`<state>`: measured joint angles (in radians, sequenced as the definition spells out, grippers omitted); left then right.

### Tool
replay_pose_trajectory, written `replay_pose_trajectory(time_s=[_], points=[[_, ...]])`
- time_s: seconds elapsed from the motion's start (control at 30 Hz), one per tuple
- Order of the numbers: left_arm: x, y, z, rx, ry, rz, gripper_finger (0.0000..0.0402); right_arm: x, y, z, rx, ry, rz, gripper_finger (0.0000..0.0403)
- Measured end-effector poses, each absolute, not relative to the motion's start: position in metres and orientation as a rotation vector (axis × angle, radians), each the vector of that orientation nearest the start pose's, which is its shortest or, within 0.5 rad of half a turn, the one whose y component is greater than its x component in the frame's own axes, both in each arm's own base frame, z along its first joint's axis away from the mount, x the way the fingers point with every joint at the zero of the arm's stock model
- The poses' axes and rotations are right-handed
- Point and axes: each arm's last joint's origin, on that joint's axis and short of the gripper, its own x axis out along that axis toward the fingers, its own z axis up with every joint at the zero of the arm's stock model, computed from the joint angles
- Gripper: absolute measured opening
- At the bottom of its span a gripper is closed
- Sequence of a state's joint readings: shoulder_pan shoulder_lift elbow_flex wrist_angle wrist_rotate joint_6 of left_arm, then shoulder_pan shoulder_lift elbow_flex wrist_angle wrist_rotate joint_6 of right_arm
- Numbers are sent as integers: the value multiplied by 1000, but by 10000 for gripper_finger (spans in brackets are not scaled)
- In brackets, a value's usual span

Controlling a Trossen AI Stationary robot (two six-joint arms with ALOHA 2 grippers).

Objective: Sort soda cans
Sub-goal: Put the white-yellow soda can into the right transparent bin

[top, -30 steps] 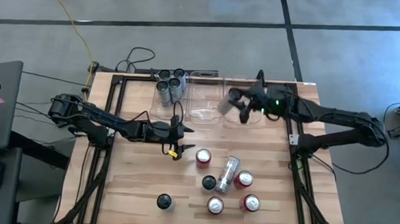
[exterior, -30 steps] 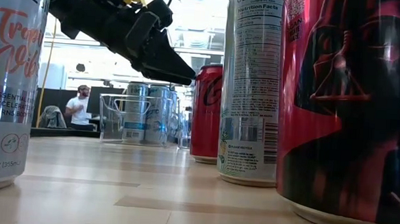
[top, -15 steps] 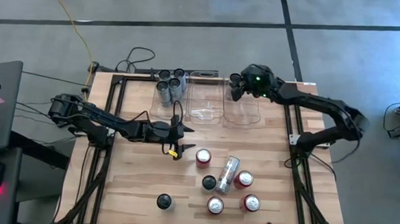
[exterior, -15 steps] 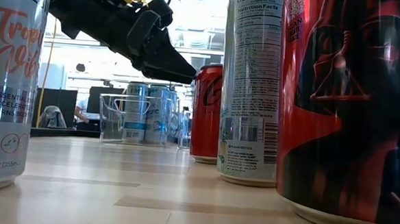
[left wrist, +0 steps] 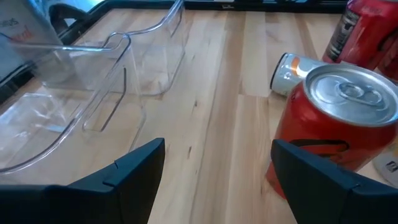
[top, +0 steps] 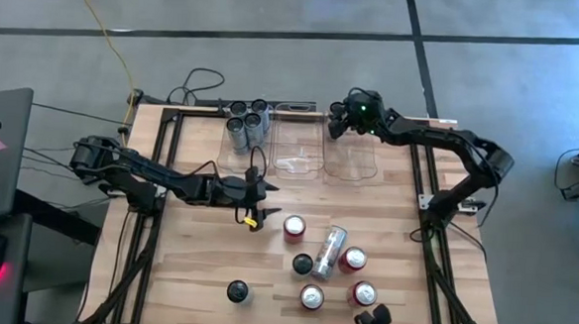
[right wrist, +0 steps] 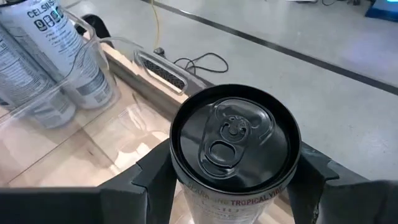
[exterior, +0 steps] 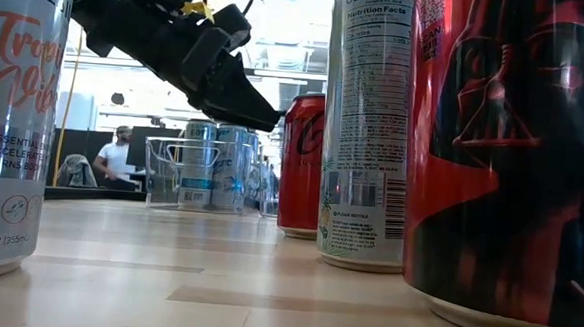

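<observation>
Right claw [right wrist: 233, 186] pinches an upright dark-topped can [right wrist: 233, 143], held over the far end of the clear bins [top: 300, 143], near the right-hand bin. Left claw [left wrist: 214, 171] hangs spread and empty over mid-counter, a red can [left wrist: 329, 134] just beside one finger.

Step in hand, as I judge it: set the held can into a bin. To do it well: keep the can upright, centre it inside the bin walls, lower until the base rests, then release. If matching kinds go together, the different silver cans [top: 247, 120] grouped in the left bin suggest its place is not there, and the claw is nearer the empty bins.

Around: near side of the counter [top: 185, 266] holds more red cans [top: 358, 275], a silver can on its side [top: 330, 251] leaning among them, and a lone dark-topped can [top: 238, 292] apart. A person [exterior: 112, 154] shows in the room beyond.

In the way: thin bin walls close below the can; standing silver cans crowd the left bin.
</observation>
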<state>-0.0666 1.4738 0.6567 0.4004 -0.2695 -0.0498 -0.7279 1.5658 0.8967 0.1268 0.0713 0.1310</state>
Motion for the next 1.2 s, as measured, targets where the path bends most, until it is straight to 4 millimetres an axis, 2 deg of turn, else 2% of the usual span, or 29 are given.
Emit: replay_pose_trajectory(time_s=[0.17, 0.37, 0.53, 0.7, 1.0, 1.2], points=[[293, -12, 190, 16, 406, 214, 290, 246, -218, 214, 289, 493, -808, 246], [293, -12, 190, 9, 406, 217, 290, 241, -212, 221, 289, 505, -802, 304], [288, -11, 193, 24, 432, 228, 290, 234, -205, 238, 268, 481, -799, 354], [278, -10, 207, 17, 419, 246, 290, 228, -195, 253, 249, 459, -783, 379], [248, -18, 244, -14, 357, 211, 290, 220, -170, 276, 225, 439, -752, 379], [212, -30, 251, 5, 491, 143, 290, 216, -133, 292, 210, 462, -666, 379]])
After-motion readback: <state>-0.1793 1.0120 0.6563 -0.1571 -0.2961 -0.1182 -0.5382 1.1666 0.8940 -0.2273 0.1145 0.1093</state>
